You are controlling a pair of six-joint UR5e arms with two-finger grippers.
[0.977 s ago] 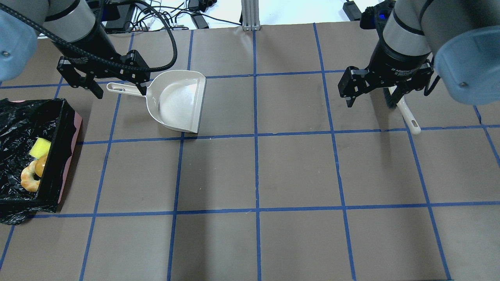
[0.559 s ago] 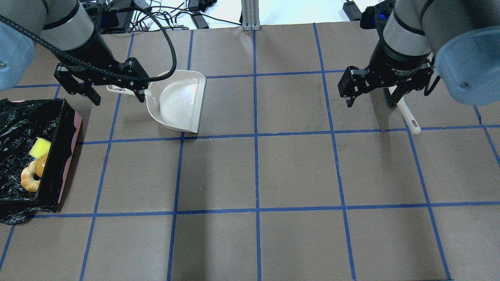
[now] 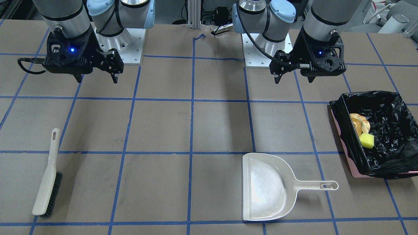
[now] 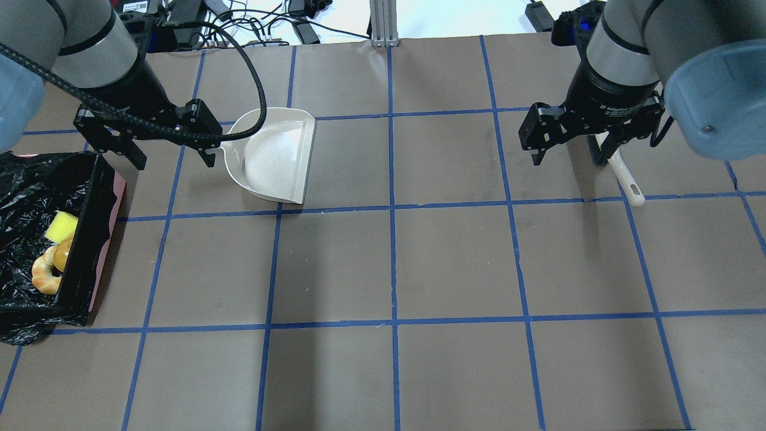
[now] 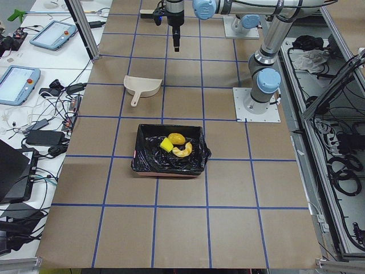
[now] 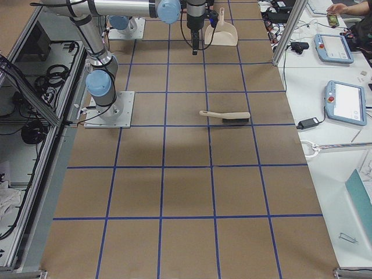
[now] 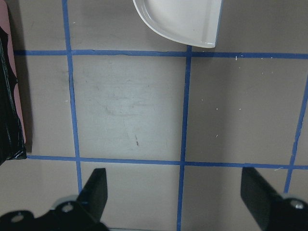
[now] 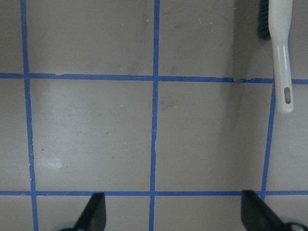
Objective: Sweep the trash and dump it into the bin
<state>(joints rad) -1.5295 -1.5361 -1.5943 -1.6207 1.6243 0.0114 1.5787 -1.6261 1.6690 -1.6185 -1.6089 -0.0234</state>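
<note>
The pink bin with its black bag (image 4: 24, 191) stands at the table's left edge and holds the yellow sponge (image 4: 61, 227), the potato (image 4: 63, 254) and the croissant (image 4: 45, 276). The bin also shows in the front view (image 3: 392, 107). My left gripper (image 4: 172, 157) is open and empty, raised above the table between the bin and the beige dustpan (image 4: 272, 158). In the overhead view it covers the dustpan handle. My right gripper (image 4: 568, 152) is open and empty, raised beside the brush (image 4: 625, 176).
The dustpan (image 3: 264, 186) lies flat and empty, its handle pointing toward the bin. The brush (image 3: 47, 176) lies flat on the far right side of the table. Blue tape lines grid the brown table. Cables and tablets lie beyond the far edge.
My left gripper, open throughout, has drifted left and slightly nearer in the overhead view, still over the dustpan handle. The dustpan, the brush and the right gripper have stayed put.
</note>
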